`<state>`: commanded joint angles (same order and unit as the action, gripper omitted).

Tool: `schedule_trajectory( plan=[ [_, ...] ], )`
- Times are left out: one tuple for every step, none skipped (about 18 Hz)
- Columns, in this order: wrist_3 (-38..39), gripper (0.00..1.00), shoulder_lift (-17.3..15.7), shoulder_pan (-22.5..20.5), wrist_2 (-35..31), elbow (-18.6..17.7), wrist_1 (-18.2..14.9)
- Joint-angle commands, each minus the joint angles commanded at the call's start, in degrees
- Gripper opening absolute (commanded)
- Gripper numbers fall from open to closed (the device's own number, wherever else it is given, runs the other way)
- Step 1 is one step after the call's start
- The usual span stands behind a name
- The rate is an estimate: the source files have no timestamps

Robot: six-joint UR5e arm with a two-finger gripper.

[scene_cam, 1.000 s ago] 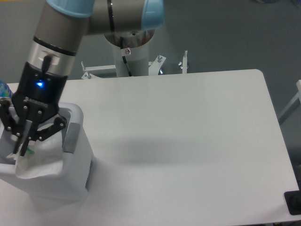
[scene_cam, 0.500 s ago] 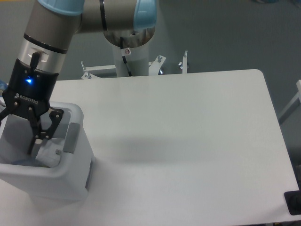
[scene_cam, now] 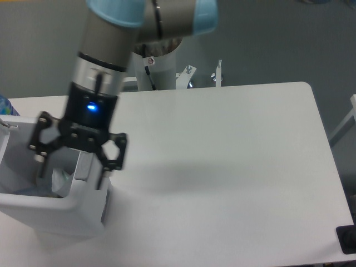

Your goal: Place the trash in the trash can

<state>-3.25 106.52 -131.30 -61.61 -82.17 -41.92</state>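
Observation:
The white trash can (scene_cam: pixel 61 204) stands at the table's front left corner, with its grey handle panel (scene_cam: pixel 83 167) on the right wall. A crumpled translucent-white wrapper (scene_cam: pixel 59 180) lies inside it. My gripper (scene_cam: pixel 73 169) hangs open over the can's right wall, one finger above the inside and the other outside, with nothing between them. A bluish bit of the bottle (scene_cam: pixel 4 105) shows at the frame's left edge behind the can; the remainder is cut off.
The white table (scene_cam: pixel 222 167) stretches to the right of the can. The arm's base column (scene_cam: pixel 156 67) and metal brackets (scene_cam: pixel 217 72) stand behind the table's far edge. A dark object (scene_cam: pixel 347 239) sits at the front right corner.
The wrapper has left the gripper and now lies in the can. The gripper has opened wide, lifted and shifted right from inside the can to over its right wall.

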Motion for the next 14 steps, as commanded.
schedule_trajectory(
  plan=[
    [-0.4,1.00,0.2,-0.7,-0.6,-0.6,0.1],
    [-1.5,1.00,0.3,-1.3,-1.7,-1.0,0.1],
    [-3.2,1.00,0.4,-1.9,-3.1,-1.5,0.0],
    [-5.4,1.00,0.5,-2.4,-4.7,-2.2,0.0],
    [-7.7,1.00,0.6,-3.1,-6.6,-3.1,0.0],
    [-10.2,1.00,0.8,-4.0,-8.9,-4.4,0.0],
    [-11.6,1.00,0.9,-4.6,-10.1,-5.2,0.0],
    [-19.6,1.00,0.9,-7.6,-14.5,-10.3,-0.1],
    [-23.3,1.00,0.8,-8.9,-15.3,-12.5,0.0],
    [-27.0,1.00,0.7,-9.9,-15.5,-13.8,-0.1],
    [-30.1,1.00,0.5,-11.2,-15.6,-14.5,-0.2],
    [-33.2,1.00,0.4,-12.2,-15.6,-14.7,-0.3],
    [-36.1,1.00,0.4,-12.9,-15.7,-14.4,-0.4],
    [-38.9,1.00,0.6,-13.5,-15.7,-14.0,-0.9]
  ],
)
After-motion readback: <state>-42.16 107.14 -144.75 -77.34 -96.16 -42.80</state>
